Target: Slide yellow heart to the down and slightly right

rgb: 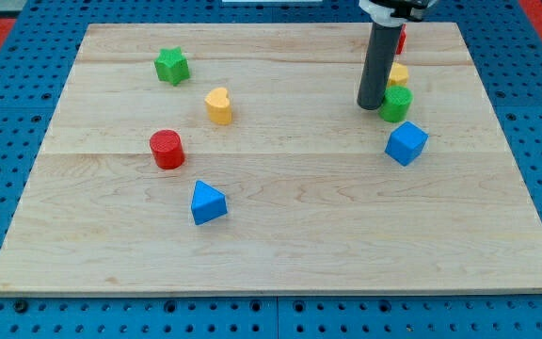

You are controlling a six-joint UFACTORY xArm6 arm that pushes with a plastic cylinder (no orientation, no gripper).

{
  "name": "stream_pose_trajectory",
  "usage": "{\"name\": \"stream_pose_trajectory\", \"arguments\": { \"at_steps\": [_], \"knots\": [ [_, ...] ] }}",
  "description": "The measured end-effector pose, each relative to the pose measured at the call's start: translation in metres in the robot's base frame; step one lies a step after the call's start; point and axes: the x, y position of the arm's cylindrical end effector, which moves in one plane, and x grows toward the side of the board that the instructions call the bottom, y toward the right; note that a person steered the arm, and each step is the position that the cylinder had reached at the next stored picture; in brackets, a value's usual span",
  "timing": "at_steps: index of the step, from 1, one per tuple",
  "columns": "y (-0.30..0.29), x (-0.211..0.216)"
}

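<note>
observed: a pale wooden board made of joined planks, lying on a blue pegboard surface that surrounds it on all sides.

yellow heart: sits in the upper left half of the board, standing free, touching nothing. a green star lies up and to the view's left of it, apart. a red cylinder lies below and to the view's left of the heart, near but not touching. a blue triangle sits lower down, roughly under the heart and well apart from it.

arm: there is no gripper on this arm, so nothing opens, closes or holds; it ends in a dark rod. my tip rests on the board in the upper right part, far to the view's right of the yellow heart and not in contact with it.

cluster at the tip: a green block sits just beside the tip on its right; whether they touch cannot be told. a yellow block is directly above the green one, partly hidden by the rod; shape unclear. a red block shows only as a sliver behind the rod near the top edge. a blue cube lies below the green block, near it.
</note>
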Motion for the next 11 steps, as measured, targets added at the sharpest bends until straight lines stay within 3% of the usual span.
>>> {"name": "stream_pose_trajectory", "arguments": {
  "at_steps": [2, 3, 4, 5, 7, 8, 9, 11],
  "knots": [
    [-0.107, -0.001],
    [-0.175, -0.021],
    [-0.215, -0.038],
    [-0.232, -0.018],
    [-0.151, 0.013],
    [-0.207, 0.026],
    [-0.198, 0.055],
    [-0.084, 0.055]
  ]
}}
